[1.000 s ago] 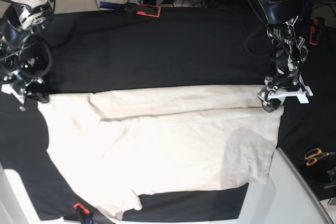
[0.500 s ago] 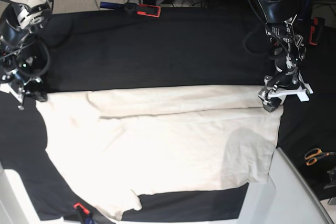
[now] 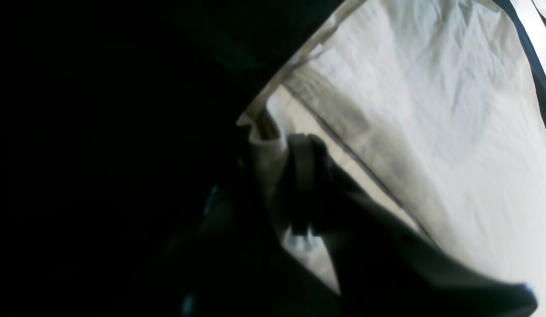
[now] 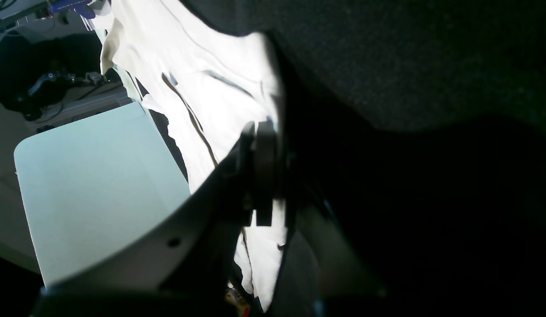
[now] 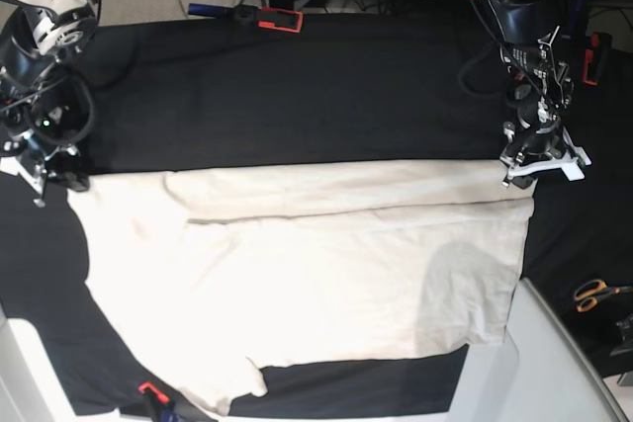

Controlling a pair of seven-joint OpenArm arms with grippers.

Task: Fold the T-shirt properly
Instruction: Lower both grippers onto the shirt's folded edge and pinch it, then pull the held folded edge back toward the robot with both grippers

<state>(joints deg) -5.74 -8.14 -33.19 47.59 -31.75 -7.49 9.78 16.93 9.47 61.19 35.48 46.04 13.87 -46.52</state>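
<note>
T-shirt [image 5: 326, 274] lies spread flat on the black tablecloth [image 5: 297, 86] covering the surface, its far edge folded over into a long band. Left gripper [image 5: 521, 170] sits at the shirt's far corner on the base view's right; fingers [image 3: 299, 176] pinch a bunch of cream cloth. Right gripper [image 5: 54, 180] sits at the opposite far corner, fingers [image 4: 262, 167] pressed together on the shirt's edge.

matt cream cloth T-shirt [image 5: 326, 274], black matt tablecloth [image 5: 297, 96]
</note>
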